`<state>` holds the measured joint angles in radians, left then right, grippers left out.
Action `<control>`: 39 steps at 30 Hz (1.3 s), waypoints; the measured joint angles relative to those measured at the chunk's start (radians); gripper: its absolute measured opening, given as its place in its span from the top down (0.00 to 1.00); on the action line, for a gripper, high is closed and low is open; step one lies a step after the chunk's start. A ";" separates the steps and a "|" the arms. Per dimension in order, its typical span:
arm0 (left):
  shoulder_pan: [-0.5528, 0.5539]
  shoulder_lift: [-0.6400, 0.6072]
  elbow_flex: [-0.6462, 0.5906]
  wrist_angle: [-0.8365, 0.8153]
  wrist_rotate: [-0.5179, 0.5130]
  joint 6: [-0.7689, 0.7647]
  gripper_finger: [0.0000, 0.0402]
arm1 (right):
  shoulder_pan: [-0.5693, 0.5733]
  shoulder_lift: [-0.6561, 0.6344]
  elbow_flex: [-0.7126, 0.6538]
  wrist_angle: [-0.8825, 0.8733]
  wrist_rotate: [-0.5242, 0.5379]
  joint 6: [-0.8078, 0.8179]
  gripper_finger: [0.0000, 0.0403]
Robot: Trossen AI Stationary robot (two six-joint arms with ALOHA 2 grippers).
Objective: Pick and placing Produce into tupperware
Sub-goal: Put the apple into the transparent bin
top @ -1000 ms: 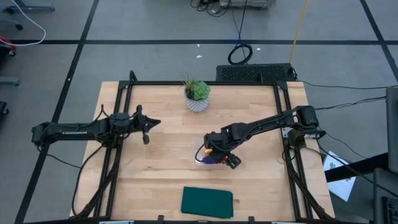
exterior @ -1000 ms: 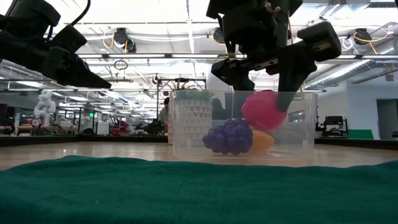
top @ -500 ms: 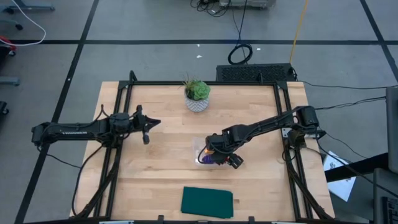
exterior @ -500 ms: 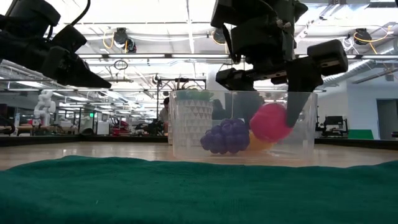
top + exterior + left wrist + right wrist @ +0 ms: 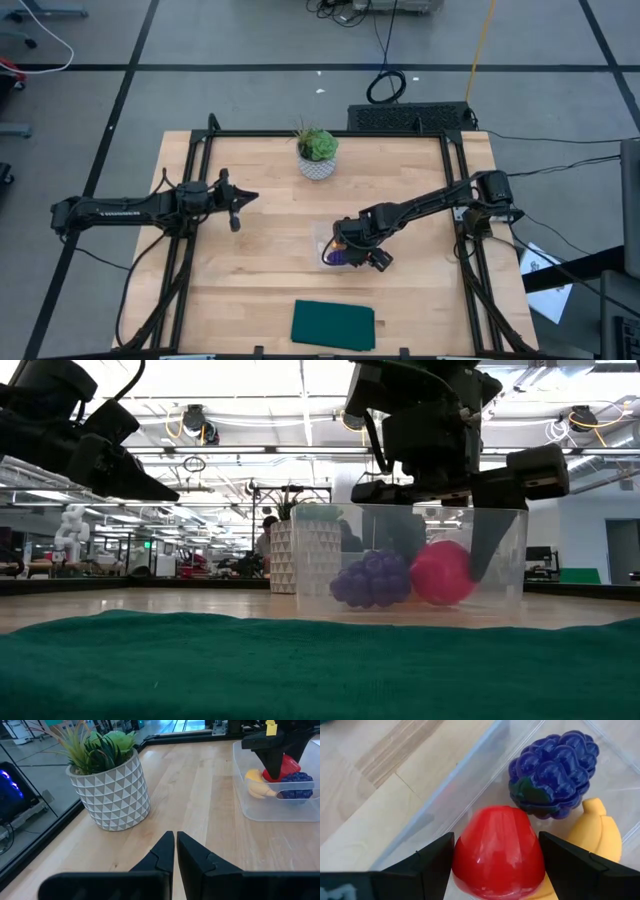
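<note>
While the glossy red toy fruit (image 5: 498, 851) sits low inside the small clear plastic rectangular container (image 5: 505, 560), the right gripper (image 5: 497, 857) holds it between its two dark fingers (image 5: 427, 862), which are spread just as wide as the fruit and press on both of its sides. In the low view the fruit (image 5: 442, 572) is near the container's floor, but I cannot tell if it rests on it. Just beside the red fruit lies the dark purple bumpy grape cluster (image 5: 552, 774), and the curved yellow toy banana (image 5: 597, 832) is next to both, partly under the red fruit. All three pieces are inside the container (image 5: 322, 238), which stands near the middle of the light wooden table (image 5: 260, 280). A green potted plant in a white patterned pot (image 5: 317, 153) stands well apart, near the table's far edge, and a dark green rectangular cloth (image 5: 333, 325) lies near the front edge. The left gripper (image 5: 175, 847) hovers over the left part of the table, its fingers (image 5: 162, 852) almost together and holding nothing.
</note>
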<state>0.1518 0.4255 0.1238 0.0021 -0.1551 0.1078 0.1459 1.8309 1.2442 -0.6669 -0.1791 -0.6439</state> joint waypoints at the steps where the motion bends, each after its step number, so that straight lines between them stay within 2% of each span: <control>1: 0.000 0.000 0.000 0.000 0.000 0.000 0.94 | 0.000 0.000 0.000 0.001 0.000 0.000 0.34; 18: 0.000 0.000 0.000 0.000 0.000 0.000 0.94 | 0.002 0.000 0.000 -0.006 0.000 -0.077 0.34; 24: 0.000 0.000 0.000 0.000 0.000 0.000 0.94 | 0.014 -0.001 0.000 -0.006 0.047 -0.128 0.34; 39: 0.000 0.000 0.000 -0.001 0.000 -0.001 0.94 | 0.013 -0.001 0.000 0.004 0.049 -0.103 0.34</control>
<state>0.1520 0.4255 0.1240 0.0013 -0.1551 0.1068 0.1593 1.8297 1.2438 -0.6624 -0.1302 -0.7473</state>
